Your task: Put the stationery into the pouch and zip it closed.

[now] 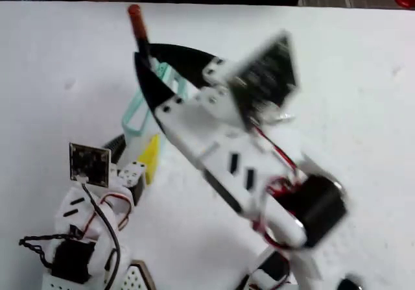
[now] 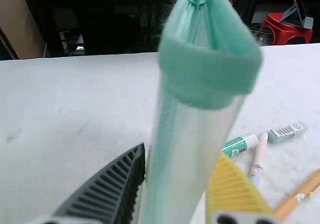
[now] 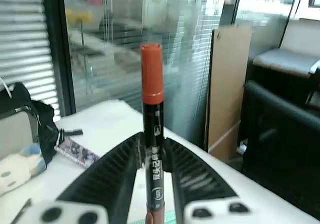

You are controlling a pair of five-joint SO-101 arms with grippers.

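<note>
In the left wrist view the mint-green pouch (image 2: 200, 83) stands between a grey finger (image 2: 112, 189) and a yellow finger (image 2: 232, 189); my left gripper (image 2: 181, 156) is shut on it, its zipper end pointing away. From above, the pouch (image 1: 144, 108) is held in the left gripper (image 1: 136, 144). My right gripper (image 3: 152, 144) is shut on a marker (image 3: 151, 129) with a red cap, held upright between black fingers. In the high view the marker (image 1: 136, 24) sticks out of the right gripper (image 1: 150, 60), just over the pouch's far end.
On the white table (image 2: 60, 114) beside the pouch lie a green-and-white glue stick (image 2: 240, 145), a small green eraser-like piece (image 2: 286, 132), a pale pen (image 2: 258, 156) and a pencil (image 2: 300, 194). The right arm (image 1: 246, 167) crosses the middle of the high view.
</note>
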